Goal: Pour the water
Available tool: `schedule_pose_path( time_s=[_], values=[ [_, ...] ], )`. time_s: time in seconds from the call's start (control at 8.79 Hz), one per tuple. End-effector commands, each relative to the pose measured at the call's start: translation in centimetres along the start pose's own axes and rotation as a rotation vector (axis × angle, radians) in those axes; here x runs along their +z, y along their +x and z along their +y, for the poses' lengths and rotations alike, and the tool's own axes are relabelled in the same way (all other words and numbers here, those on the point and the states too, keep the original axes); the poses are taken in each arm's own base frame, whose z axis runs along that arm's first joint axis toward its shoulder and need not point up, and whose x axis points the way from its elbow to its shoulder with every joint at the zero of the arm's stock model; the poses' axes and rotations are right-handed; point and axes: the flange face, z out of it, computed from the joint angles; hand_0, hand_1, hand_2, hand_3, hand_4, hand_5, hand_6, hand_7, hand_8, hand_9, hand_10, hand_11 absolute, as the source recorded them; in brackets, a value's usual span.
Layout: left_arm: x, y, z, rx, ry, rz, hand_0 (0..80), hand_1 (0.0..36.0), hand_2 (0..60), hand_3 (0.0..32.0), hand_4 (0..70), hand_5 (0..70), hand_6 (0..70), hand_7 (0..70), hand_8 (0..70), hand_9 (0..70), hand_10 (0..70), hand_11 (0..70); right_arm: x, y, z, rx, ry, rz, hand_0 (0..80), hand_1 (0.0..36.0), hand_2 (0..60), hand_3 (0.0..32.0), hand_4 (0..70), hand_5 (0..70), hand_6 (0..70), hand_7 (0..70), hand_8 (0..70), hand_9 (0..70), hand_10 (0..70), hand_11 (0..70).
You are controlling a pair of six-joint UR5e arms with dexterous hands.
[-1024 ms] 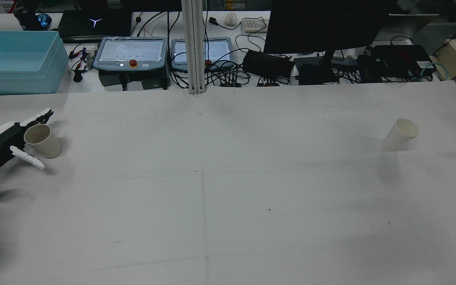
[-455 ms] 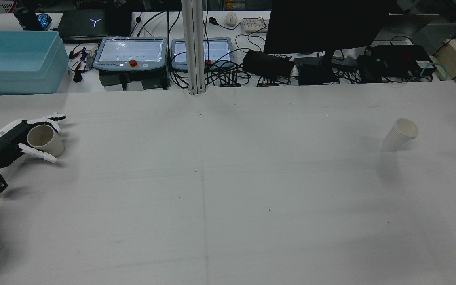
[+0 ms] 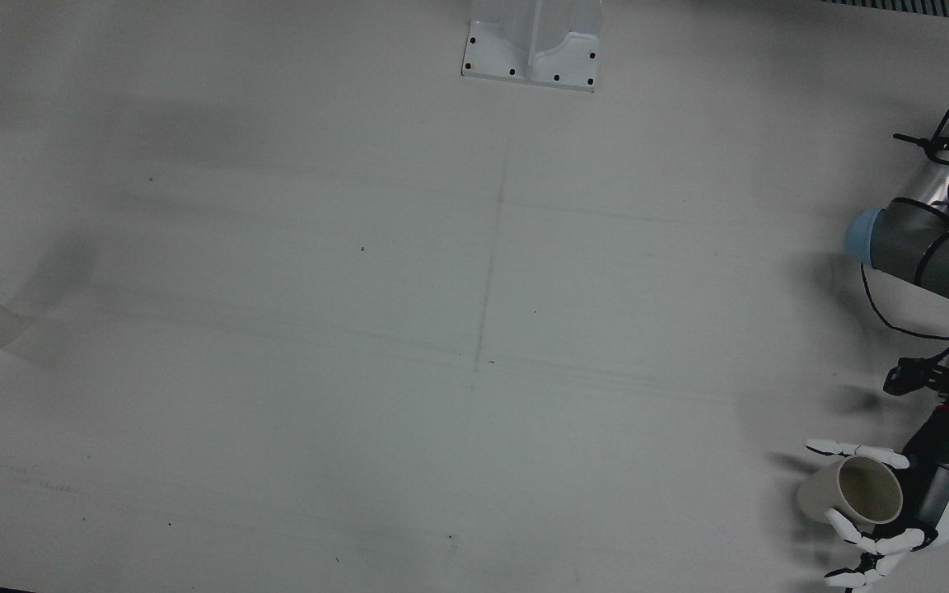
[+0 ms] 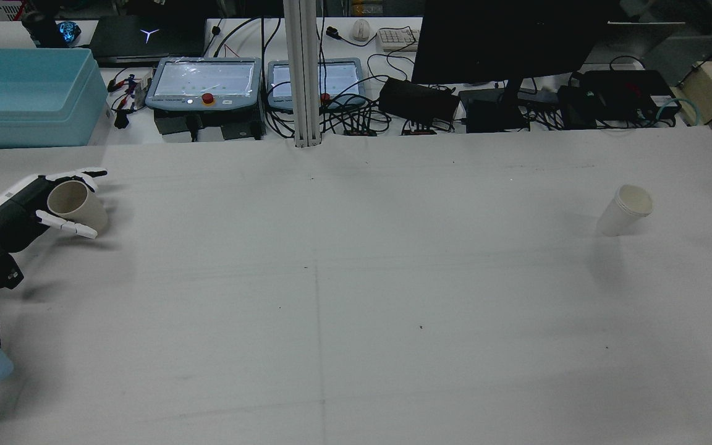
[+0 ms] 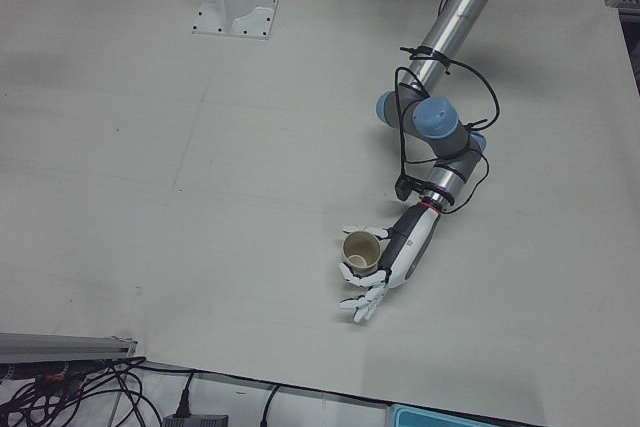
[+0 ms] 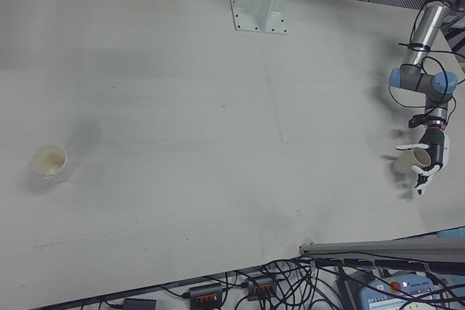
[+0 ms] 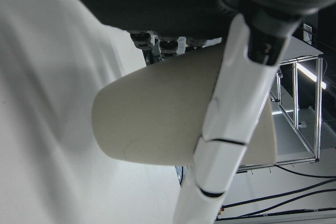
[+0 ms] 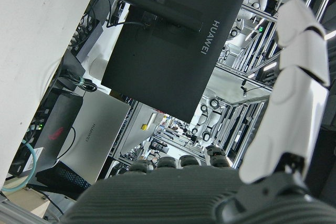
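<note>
Left hand (image 4: 19, 210) grips cup (image 4: 78, 204) at the worktop's (image 4: 356, 296) left edge.
Since a moment ago, cup carried slightly farther back; the right hand's (image 8: 220, 192) state I cannot tell.

A second ago my left hand (image 4: 19, 213) lay open beside the cup (image 4: 78, 207), fingers spread wide. Now my fingers (image 4: 68, 228) have wrapped round it, and hand and cup have shifted up toward the blue bin (image 4: 28, 99).

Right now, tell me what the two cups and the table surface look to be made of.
Beige cup in the left hand: likely matte paper or fibre, no gloss. White cup across the table: probably stacked paper, with layered rims. Grey table cover: seemingly matte fabric or paper, creased and scuffed.
</note>
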Motion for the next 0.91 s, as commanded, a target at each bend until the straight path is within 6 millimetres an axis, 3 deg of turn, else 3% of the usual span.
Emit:
schedule_pose_path(
  time_s=[0.0, 0.11, 0.23, 0.57, 0.8],
  values=[
    [0.6, 1.3, 3.2, -0.052, -0.004, 0.005, 80.0, 28.4, 1.0, 0.0, 69.6, 70.0, 12.5, 22.7, 7.8, 6.3, 1.9, 4.9, -0.3, 2.8, -6.6, 0.004, -0.011, -0.004, 49.1, 20.6, 21.7, 0.0, 1.6, 10.4, 0.9, 2.8, 2.8, 0.2, 0.4, 2.4],
    [0.9, 1.7, 4.7, -0.071, -0.013, 0.006, 80.0, 27.6, 0.0, 0.0, 68.0, 70.0, 12.3, 22.3, 7.8, 6.0, 1.7, 4.7, 0.4, 4.6, -10.6, 0.004, -0.055, -0.021, 50.7, 20.6, 18.1, 0.0, 8.1, 13.6, 3.5, 6.3, 2.7, 0.8, 0.0, 1.7],
    [1.0, 2.4, 6.4, -0.085, -0.021, 0.011, 80.0, 29.1, 0.4, 0.0, 66.2, 70.0, 12.3, 22.0, 7.9, 6.0, 2.0, 5.1, -0.3, 5.9, -12.7, 0.001, -0.054, -0.013, 51.3, 22.0, 22.2, 0.0, 9.1, 14.2, 4.2, 7.4, 2.9, 1.1, 0.0, 1.2],
    [0.9, 3.1, 7.3, -0.103, -0.013, 0.014, 80.0, 32.0, 0.0, 0.0, 55.0, 70.0, 10.8, 19.4, 7.0, 3.5, 2.2, 6.1, 0.7, 7.7, -14.0, -0.006, -0.033, 0.027, 50.3, 24.4, 33.7, 0.0, 4.7, 12.9, 3.0, 5.9, 2.8, 1.1, 0.8, 3.2],
    [0.9, 3.4, 7.3, -0.111, -0.011, 0.017, 80.0, 31.4, 0.0, 0.0, 52.8, 70.0, 10.1, 17.5, 6.5, 2.4, 2.2, 6.0, 2.1, 9.1, -12.8, -0.012, -0.059, 0.053, 50.7, 26.5, 39.0, 0.0, 3.0, 12.6, 2.7, 5.6, 2.7, 1.1, 1.3, 4.1]
  ],
)
